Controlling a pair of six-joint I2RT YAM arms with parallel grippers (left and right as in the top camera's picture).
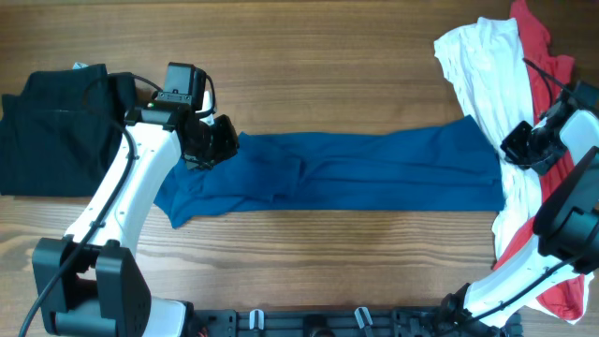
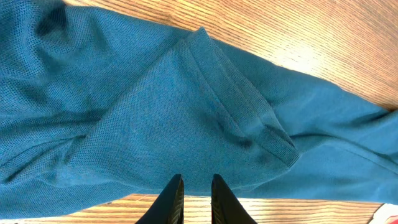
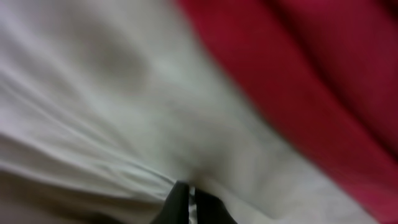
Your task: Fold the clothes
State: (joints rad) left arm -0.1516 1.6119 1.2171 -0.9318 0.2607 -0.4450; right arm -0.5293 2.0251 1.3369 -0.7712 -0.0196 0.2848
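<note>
A wooden table with visible grain.

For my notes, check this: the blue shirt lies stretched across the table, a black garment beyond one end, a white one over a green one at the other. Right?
One colour is wrong: under the white garment lies a red garment, not a green one, as the overhead view shows. The rest stands.
</note>
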